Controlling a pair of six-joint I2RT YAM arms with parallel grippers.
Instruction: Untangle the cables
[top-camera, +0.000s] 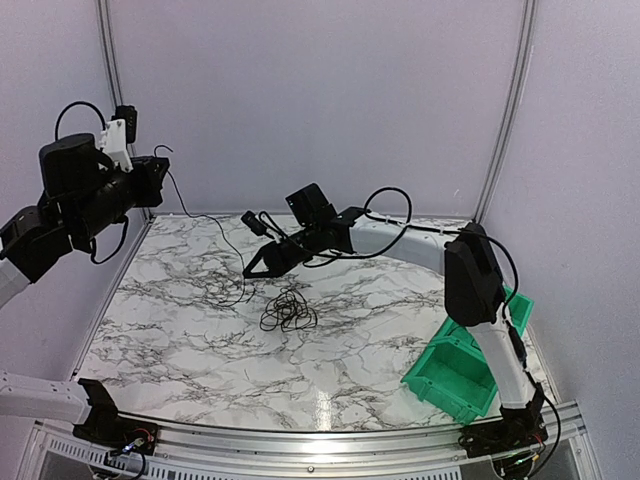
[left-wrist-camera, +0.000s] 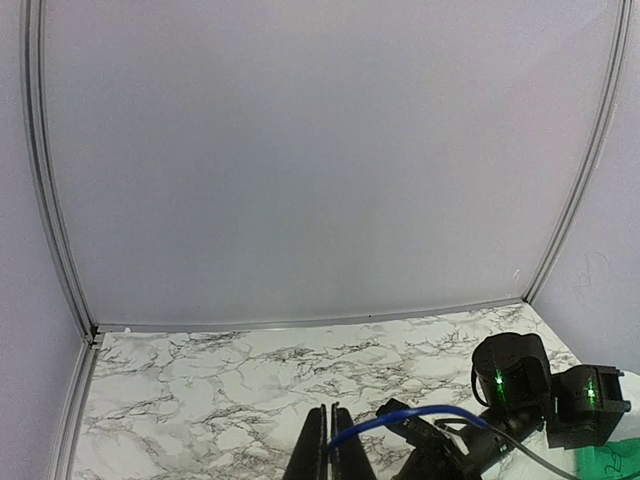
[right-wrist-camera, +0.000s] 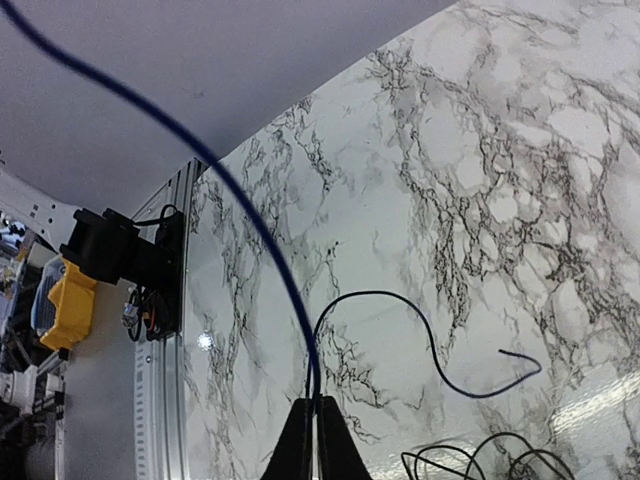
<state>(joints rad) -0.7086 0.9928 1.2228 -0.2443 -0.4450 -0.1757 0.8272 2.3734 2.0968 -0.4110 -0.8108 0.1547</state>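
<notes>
Holding one thin blue wire (right-wrist-camera: 250, 215) in tightly shut left claw (left-wrist-camera: 329, 420) and right claw (right-wrist-camera: 315, 408). Might tighten loopy black wire tangle (top-camera: 288, 310) if yanked.

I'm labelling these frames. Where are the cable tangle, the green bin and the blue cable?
cable tangle (top-camera: 288, 310), overhead view, middle of the loops.
green bin (top-camera: 445, 385), overhead view, its near wall.
blue cable (right-wrist-camera: 265, 240), right wrist view, midway along the taut stretch.

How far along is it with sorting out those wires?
Done: one blue cable is up off the table. In hand: left gripper and right gripper both shut on it. Left: the loopy black tangle lying there, not yet pulled apart.
</notes>
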